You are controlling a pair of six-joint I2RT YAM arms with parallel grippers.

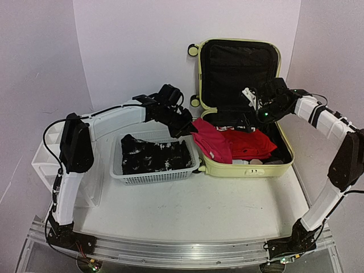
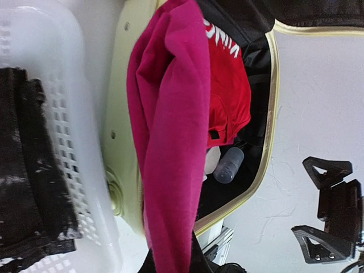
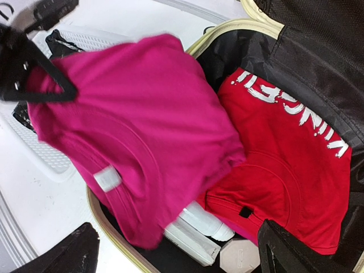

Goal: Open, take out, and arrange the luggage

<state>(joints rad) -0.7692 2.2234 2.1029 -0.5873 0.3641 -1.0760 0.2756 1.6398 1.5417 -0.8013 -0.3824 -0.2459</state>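
The luggage [image 1: 245, 169], a pale yellow suitcase, lies open with its black-lined lid [image 1: 239, 71] standing up at the back. My left gripper [image 1: 185, 127] is shut on a pink shirt [image 1: 211, 141], which hangs over the suitcase's left rim [image 2: 122, 114]. In the left wrist view the pink shirt [image 2: 170, 142] runs up from my jaws [image 2: 173, 259]. A red shirt [image 1: 248, 143] with white lettering lies inside. My right gripper [image 1: 254, 103] hovers open over the suitcase, its fingers [image 3: 296, 250] wide apart above the red shirt [image 3: 290, 170] and nothing between them.
A white mesh basket [image 1: 154, 176] holding a black patterned garment [image 1: 151, 155] stands left of the suitcase. A white drawer organiser [image 1: 45, 152] sits at the far left. White bottles [image 3: 210, 222], a small box and a clear bottle [image 2: 228, 165] lie in the suitcase's front.
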